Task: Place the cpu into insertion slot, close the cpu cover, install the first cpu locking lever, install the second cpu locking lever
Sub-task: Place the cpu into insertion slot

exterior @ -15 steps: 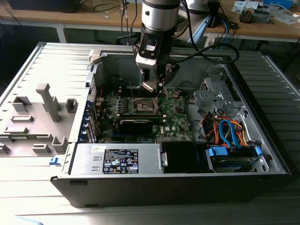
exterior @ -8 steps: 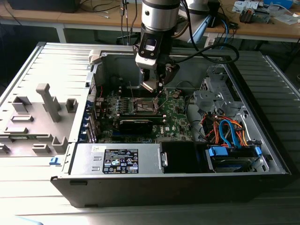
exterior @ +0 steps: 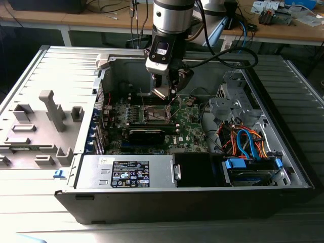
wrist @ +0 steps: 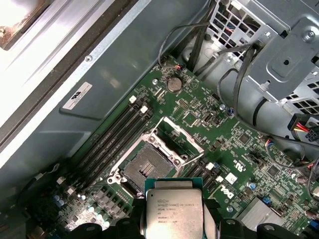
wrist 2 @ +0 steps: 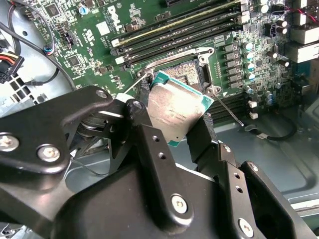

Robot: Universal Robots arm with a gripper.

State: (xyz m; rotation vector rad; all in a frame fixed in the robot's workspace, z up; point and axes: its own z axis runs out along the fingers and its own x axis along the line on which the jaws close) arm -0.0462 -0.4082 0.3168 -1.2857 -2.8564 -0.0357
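One tool (wrist 2: pixel 172 127), pinching the cpu (wrist 2: pixel 175 107) by its edges, hung just above the bare insertion slot (wrist: pixel 144 167). Chip seemed tilted, though that was hard to judge; lowered askew, it could have bent the socket's pins or seated crooked.

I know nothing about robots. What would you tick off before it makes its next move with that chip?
1. Chip held in the gripper, clamped by its edges: ok.
2. Socket on the green board empty, nothing lying in it: ok.
3. Cover flipped open, off the socket: ok.
4. Lever swung out, not latched: ok.
5. Chip squared up with the socket: cannot tell.
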